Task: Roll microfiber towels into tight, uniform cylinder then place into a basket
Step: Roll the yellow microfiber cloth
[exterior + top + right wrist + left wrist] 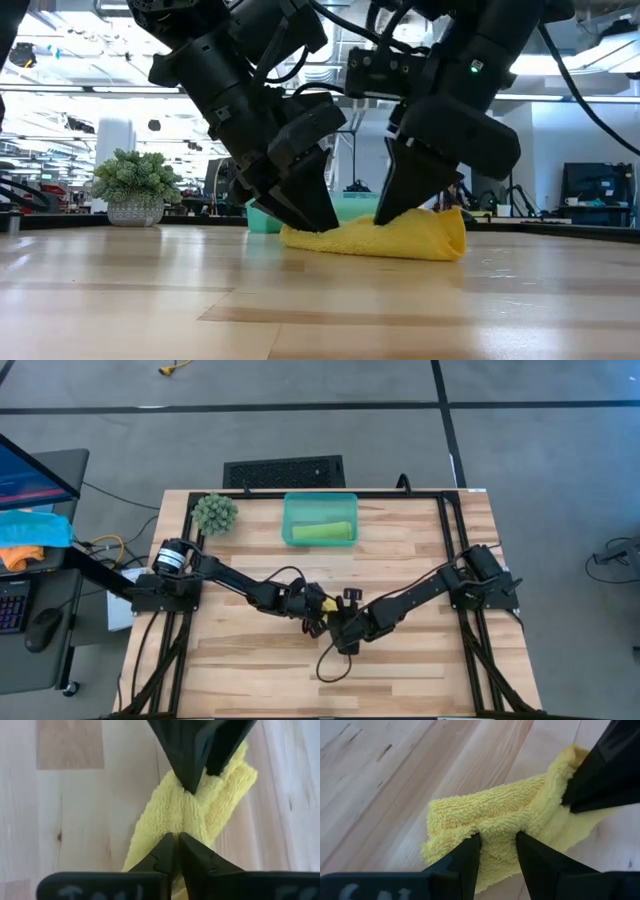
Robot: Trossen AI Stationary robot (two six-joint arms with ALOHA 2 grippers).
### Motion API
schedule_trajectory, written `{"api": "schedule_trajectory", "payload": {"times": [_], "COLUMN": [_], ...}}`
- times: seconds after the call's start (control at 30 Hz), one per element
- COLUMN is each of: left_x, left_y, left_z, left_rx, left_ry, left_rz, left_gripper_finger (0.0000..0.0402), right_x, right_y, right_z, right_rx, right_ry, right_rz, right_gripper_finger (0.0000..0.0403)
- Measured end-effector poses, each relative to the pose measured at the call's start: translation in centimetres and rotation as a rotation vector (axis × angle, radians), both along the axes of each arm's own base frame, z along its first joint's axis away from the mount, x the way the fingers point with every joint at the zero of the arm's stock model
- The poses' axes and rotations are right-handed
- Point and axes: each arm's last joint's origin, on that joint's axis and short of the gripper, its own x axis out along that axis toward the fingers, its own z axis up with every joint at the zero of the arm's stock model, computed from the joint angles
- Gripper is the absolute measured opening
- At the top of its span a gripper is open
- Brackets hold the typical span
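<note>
Both grippers meet mid-table on a bright yellow fluffy microfiber towel (385, 236), loosely rolled: the left gripper (497, 851), fingers parted around a fold, and the right gripper (176, 851), fingers pinching the cloth, apparently tightening it for the translucent teal plastic basket (320, 500), which already holds a lime green rolled towel (324, 532).

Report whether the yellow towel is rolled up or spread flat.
Rolled, loosely: the yellow towel lies bunched in a short roll on the table, pinched by the left gripper and right gripper.
</note>
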Motion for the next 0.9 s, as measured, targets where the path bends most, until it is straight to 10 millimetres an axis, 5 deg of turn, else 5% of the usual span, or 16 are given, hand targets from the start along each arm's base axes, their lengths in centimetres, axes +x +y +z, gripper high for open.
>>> {"api": "schedule_trajectory", "payload": {"times": [0.57, 0.9], "left_x": [-1.3, -1.3], "left_y": [-1.9, -2.9], "left_z": [3.4, 3.7], "left_rx": [0.206, 0.344], "left_ry": [-0.042, -0.053], "left_rz": [-0.143, -0.294], "left_gripper_finger": [0.0127, 0.0127], "right_x": [-0.5, -0.5], "right_y": [0.0, 0.0], "right_z": [-1.7, -1.8], "right_rx": [0.037, 0.028], "right_ry": [0.117, 0.118], "right_rz": [-0.024, 0.002], "right_gripper_finger": [0.0043, 0.0043]}}
